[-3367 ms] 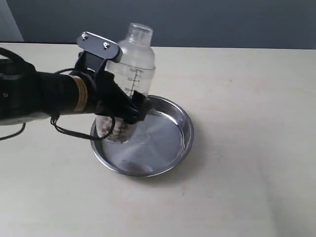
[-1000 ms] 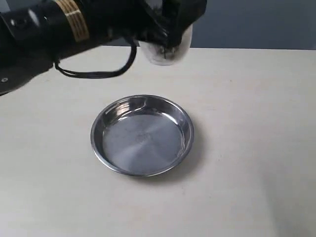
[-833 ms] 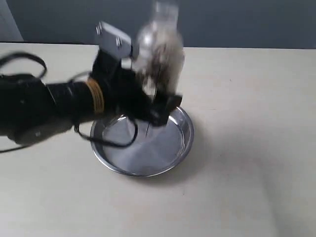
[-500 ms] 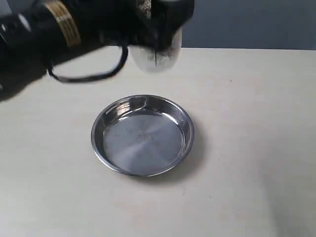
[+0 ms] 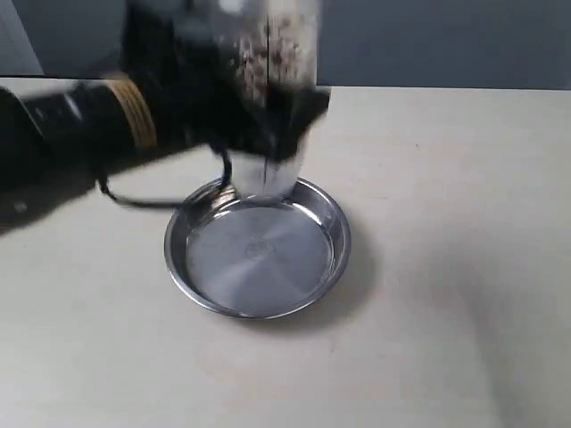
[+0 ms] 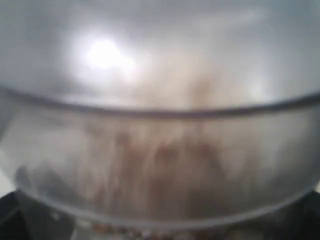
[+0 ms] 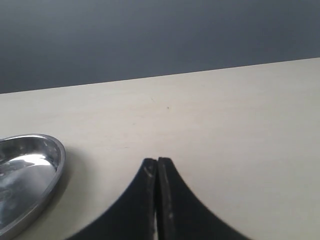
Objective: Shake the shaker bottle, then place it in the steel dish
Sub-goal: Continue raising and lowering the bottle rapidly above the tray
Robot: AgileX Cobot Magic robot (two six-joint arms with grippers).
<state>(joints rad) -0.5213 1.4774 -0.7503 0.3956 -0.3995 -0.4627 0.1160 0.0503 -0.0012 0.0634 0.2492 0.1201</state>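
The shaker bottle (image 5: 278,62) is in the air, motion-blurred, over the far rim of the steel dish (image 5: 257,245). Brownish grains are smeared along its clear wall. My left gripper (image 5: 268,125) is shut on the bottle's body, and the black arm reaches in from the left. In the left wrist view the bottle (image 6: 160,150) fills the picture as a blur, with the dark fingers at the two lower corners. My right gripper (image 7: 157,162) is shut on nothing, well above the bare table, with the dish's rim (image 7: 56,150) off to one side.
The steel dish has nothing in it and sits on a pale beige table (image 5: 446,267). A dark grey wall (image 5: 428,40) runs behind the table's far edge. The right arm does not show in the exterior view.
The bottle has swung up and down repeatedly over the dish in my left gripper. Since half a second ago it has come back down toward the dish's far rim.
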